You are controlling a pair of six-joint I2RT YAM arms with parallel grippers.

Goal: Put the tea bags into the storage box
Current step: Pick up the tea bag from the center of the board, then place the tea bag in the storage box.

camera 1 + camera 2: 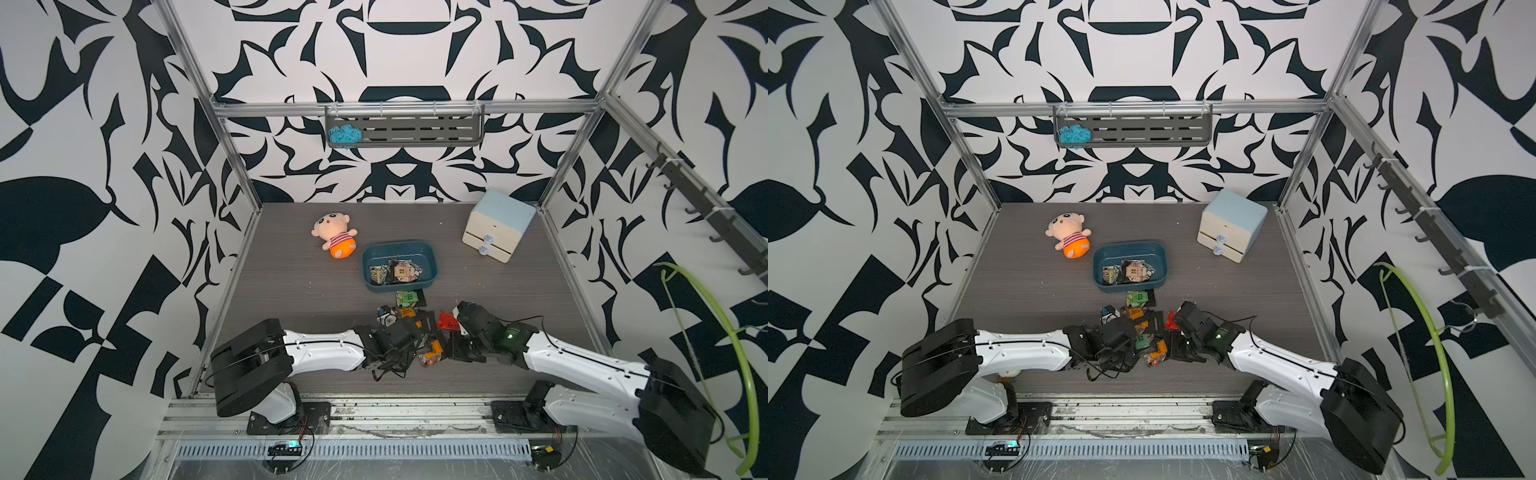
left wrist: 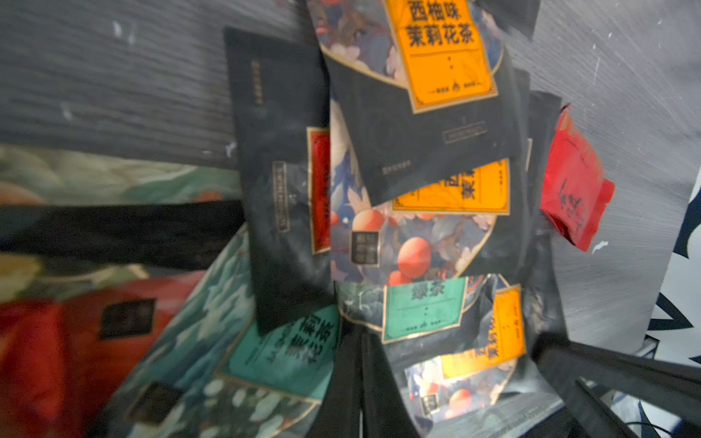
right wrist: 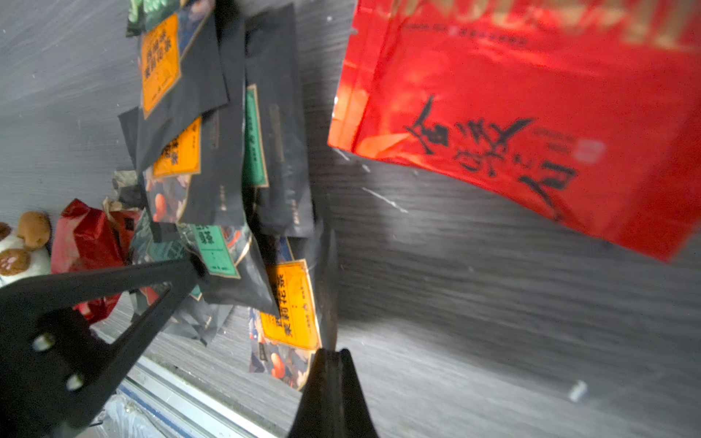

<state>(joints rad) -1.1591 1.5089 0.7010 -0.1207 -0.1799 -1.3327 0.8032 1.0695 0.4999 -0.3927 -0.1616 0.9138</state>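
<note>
The dark teal storage box (image 1: 430,266) (image 1: 1160,266) stands mid-table with several tea bags (image 1: 401,270) inside. More tea bags lie in a loose heap (image 1: 415,320) (image 1: 1140,316) in front of it, black ones with orange or green labels and a red one (image 1: 449,320) (image 3: 531,113). Both arms reach into the heap from the sides. My left gripper (image 2: 354,333) (image 1: 411,345) is shut on the edge of a green-labelled tea bag (image 2: 423,307). My right gripper (image 3: 332,354) (image 1: 446,351) is shut on the edge of an orange-labelled tea bag (image 3: 292,303).
A plush doll (image 1: 334,235) lies at the back left. A cream two-drawer cabinet (image 1: 498,226) stands at the back right. A grey rack with blue yarn (image 1: 345,135) hangs on the back wall. Metal frame rails edge the table.
</note>
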